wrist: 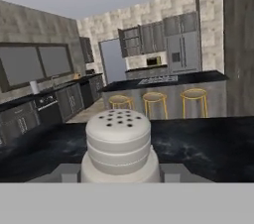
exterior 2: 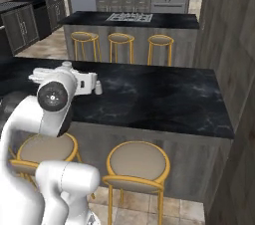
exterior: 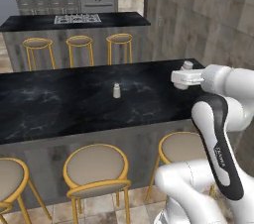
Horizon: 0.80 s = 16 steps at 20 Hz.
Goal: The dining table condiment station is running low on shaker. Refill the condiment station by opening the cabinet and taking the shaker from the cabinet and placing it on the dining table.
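The fingers (wrist: 120,172) pinch the small pale grey-white cylindrical shaker (wrist: 119,141) upright at lower centre, glossy black marble counter (wrist: 208,143) lying just beneath it.

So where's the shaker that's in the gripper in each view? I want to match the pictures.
Left base view: held shaker at right, near the far edge of the dining table; a second shaker stands mid-table.
Right base view: left of centre, at the arm's tip.
Hand view: close up, bottom centre.
Shared landmark: the three gold stools further back.
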Motion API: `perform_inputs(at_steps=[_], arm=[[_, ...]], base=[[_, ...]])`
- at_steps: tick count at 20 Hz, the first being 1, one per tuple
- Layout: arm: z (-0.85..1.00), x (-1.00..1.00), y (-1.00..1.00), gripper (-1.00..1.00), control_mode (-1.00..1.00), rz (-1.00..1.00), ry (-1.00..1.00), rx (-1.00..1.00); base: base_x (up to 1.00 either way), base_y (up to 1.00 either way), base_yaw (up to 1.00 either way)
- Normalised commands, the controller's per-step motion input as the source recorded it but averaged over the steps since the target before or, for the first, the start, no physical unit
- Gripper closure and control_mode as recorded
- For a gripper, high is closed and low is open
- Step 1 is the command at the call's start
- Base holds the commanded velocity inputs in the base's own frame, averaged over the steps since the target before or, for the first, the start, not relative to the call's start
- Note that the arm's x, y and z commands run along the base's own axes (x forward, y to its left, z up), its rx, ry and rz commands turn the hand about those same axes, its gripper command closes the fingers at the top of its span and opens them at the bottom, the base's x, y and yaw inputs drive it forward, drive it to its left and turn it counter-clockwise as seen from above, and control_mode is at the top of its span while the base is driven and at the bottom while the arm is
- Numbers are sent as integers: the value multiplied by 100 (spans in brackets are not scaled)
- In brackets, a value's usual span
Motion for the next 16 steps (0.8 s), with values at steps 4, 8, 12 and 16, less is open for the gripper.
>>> perform_inputs(at_steps=[4, 8, 12, 16], arm=[[-29, 99, -80, 100, -100, 27, 0, 1], [-44, 94, -51, 100, -100, 26, 0, 0], [-56, 74, -15, 100, -100, 21, 0, 0], [-50, 65, 0, 100, -100, 15, 0, 0]], base=[[0, 0, 0], [0, 0, 0], [0, 0, 0], [0, 0, 0]])
